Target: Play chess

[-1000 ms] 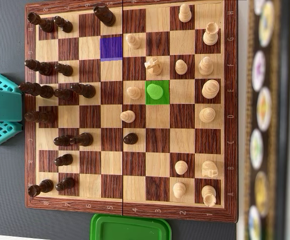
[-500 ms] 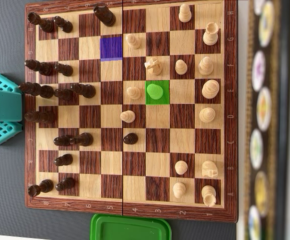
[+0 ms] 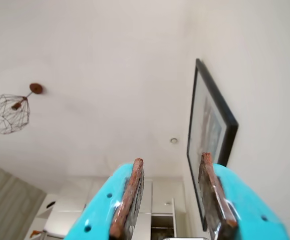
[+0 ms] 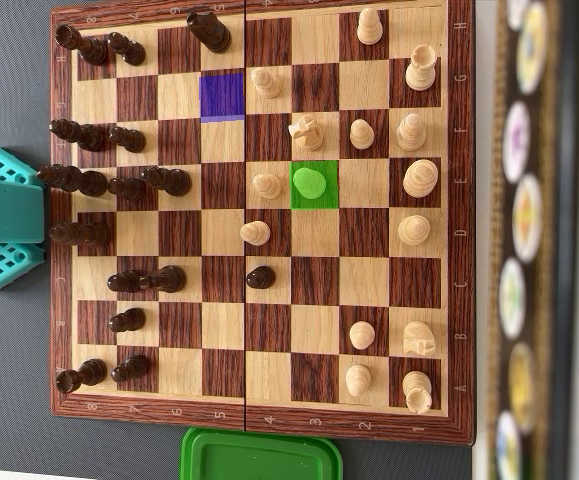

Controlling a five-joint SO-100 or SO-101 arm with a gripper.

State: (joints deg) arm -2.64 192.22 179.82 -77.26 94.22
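overhead, tool (image 3: 172, 200) open, empty; chessboard (image 4: 259, 420) unseen from wrist.

A green plastic lid (image 4: 261, 455) lies just below the board's bottom edge in the overhead view, while the wrist view shows a wire-cage ceiling lamp (image 3: 7, 113) and a black-framed picture (image 3: 208, 131) on the wall.

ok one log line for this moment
gripper: open, empty, aimed at ceiling | arm: left of board | green-marked piece: untouched | purple square: empty
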